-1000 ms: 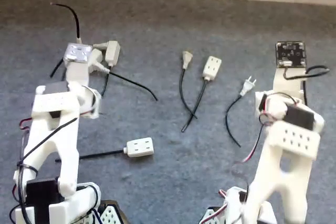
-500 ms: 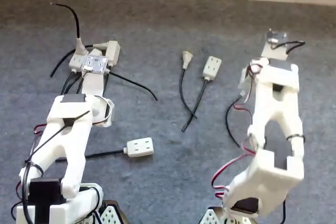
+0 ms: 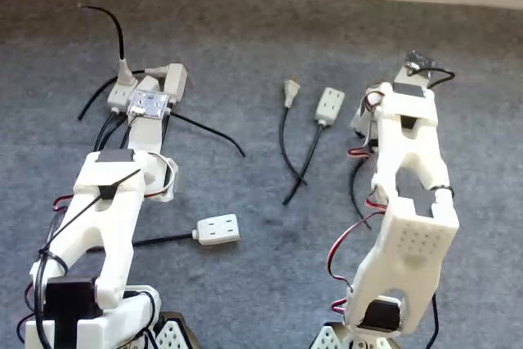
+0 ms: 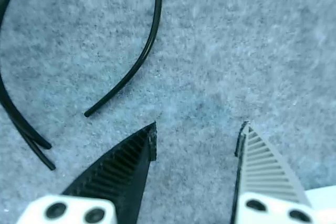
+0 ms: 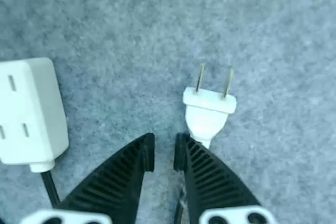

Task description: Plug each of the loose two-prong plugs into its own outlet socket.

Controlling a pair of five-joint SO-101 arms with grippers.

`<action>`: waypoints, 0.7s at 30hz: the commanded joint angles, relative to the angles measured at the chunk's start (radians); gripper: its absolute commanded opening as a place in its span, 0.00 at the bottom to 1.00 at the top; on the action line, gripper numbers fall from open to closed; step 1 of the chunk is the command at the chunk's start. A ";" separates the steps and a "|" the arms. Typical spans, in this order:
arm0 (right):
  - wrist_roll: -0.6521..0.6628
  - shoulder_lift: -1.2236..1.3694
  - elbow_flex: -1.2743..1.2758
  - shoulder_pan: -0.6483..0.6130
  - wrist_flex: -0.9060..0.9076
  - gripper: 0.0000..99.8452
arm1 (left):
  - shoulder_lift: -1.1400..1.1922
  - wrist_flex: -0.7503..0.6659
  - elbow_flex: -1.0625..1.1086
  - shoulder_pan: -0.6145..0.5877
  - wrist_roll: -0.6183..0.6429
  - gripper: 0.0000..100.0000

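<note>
Over the last half second the right arm (image 3: pixel 404 169) has settled closer over its spot at 2 o'clock on the tabletop (image 3: pixel 245 38). Its perforated white elbow block now sits farther from the front edge. A second ago this arm was folded back, and the two-prong plug (image 5: pixel 209 109) lay uncovered; from above the arm now hides it. The left arm (image 3: pixel 114 202) has hardly shifted in that half second.

The tabletop is covered in fuzzy grey felt. The plug is smooth white plastic, with a flat flange, two thin metal blades and a tapering tail. The right hand (image 5: pixel 164 153) has two black, ribbed, wedge-shaped fingers with only a narrow slit between them. It pinches nothing, and the plug's tail lies just beside one tip. A blocky, round-cornered outlet socket (image 5: pixel 29 111) lies near.

The left hand (image 4: pixel 198 132) has one black and one pale grey ribbed finger, spread wide over bare felt at 10 o'clock, near thin glossy black cords (image 4: pixel 142 51). A second plug (image 3: pixel 290 91) lies at 12 o'clock and a second socket (image 3: pixel 218 229) at 7 o'clock.
</note>
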 commanded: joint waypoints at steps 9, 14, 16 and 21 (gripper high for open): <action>-0.005 -0.012 -0.308 0.074 0.275 0.08 | -0.005 -0.014 -0.005 0.016 0.009 0.25; 0.066 -0.001 -0.286 0.073 0.272 0.08 | -0.005 -0.014 -0.005 0.016 0.009 0.25; 0.064 0.018 -0.236 0.076 0.234 0.08 | -0.005 -0.014 -0.005 0.016 0.009 0.25; 0.066 0.067 -0.191 0.107 0.209 0.08 | -0.005 -0.014 -0.002 0.016 0.009 0.25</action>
